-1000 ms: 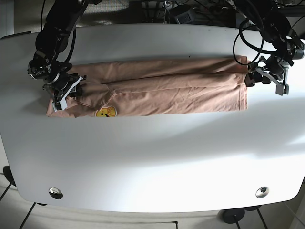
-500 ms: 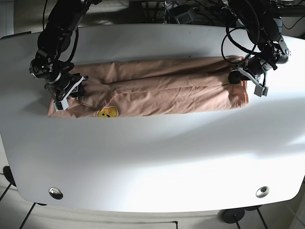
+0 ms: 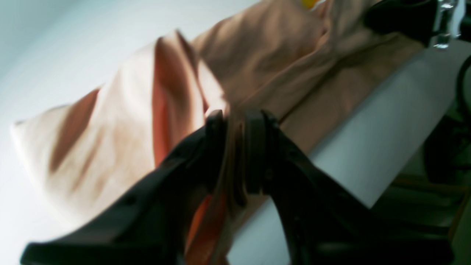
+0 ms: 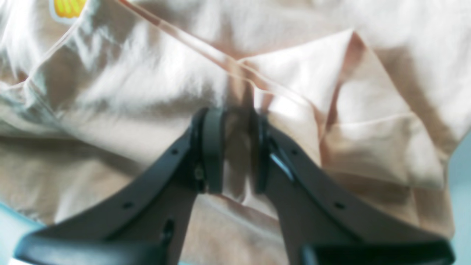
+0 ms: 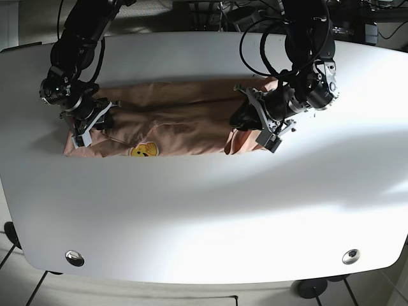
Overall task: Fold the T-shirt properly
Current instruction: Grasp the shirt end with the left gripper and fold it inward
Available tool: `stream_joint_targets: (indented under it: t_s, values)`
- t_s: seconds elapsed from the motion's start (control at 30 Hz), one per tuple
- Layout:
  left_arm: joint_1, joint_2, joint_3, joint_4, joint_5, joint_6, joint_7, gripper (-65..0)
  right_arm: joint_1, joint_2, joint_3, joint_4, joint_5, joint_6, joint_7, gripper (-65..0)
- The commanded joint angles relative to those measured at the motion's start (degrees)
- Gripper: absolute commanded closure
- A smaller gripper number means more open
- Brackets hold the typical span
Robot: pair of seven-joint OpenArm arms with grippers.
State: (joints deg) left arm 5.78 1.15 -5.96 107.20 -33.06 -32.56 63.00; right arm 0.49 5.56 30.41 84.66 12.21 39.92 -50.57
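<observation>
The shirt (image 5: 172, 121) is lying across the far half of the counter (image 5: 204, 217), its right end being carried over its middle by the left gripper.

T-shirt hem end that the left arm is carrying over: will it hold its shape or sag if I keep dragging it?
Likely floppy: the T-shirt drapes and bunches below the left gripper, whose jaws pinch a thin layer. It probably weighs little, since one pinch lifts the end. It may slide on the smooth table, though the right gripper clamps the other end.
</observation>
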Motion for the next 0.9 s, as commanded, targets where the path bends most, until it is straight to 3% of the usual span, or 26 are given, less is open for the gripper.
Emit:
stream_joint_targets:
  t_s: [0.03,0.13,0.27,0.4,0.5,0.57,0.77,0.83,0.9]
  values:
    - [-0.99,1.80,2.40,-1.04,1.37,1.04,-1.60,-8.2,0.43,0.55,0.14,0.74,-0.30,0.08,-0.38,-12.2]
    - [-3.63,4.70,6.26,-5.88,4.53,1.13,-1.86,-8.2,0.34,0.55,0.14,0.74,-0.30,0.08,-0.38,-12.2]
    - [-5.21,6.11,7.14,-8.25,4.62,1.22,-2.04,-9.6,0.34,0.55,0.14,0.74,-0.30,0.08,-0.38,-12.2]
    - [-5.74,6.81,7.14,-5.09,4.79,1.65,-2.04,-23.6,0.34,0.55,0.14,0.74,-0.30,0.08,-0.38,-12.2]
    - [-5.74,4.87,7.14,-0.60,4.79,9.57,-2.04,-29.0,0.34,0.46,0.14,2.33,-0.21,0.08,-0.38,-13.0]
    - [-5.47,2.24,6.88,0.89,4.71,12.20,-2.04,-32.2,0.26,0.28,0.14,6.55,0.85,0.08,-0.55,-14.0]
    - [-2.13,-4.27,-0.33,2.56,4.44,11.76,-2.04,-32.8,-0.45,-0.51,-0.22,17.97,16.32,0.08,-12.34,-46.0]
    - [-1.43,-4.62,-3.67,2.56,4.44,8.69,-2.04,-32.6,-0.98,-0.77,-1.18,18.33,21.60,0.08,-16.82,-49.8]
    - [-1.34,-4.53,-8.33,2.56,4.44,5.08,-2.04,-32.6,-1.59,-0.95,-5.40,18.24,26.34,0.08,-18.05,-49.5]
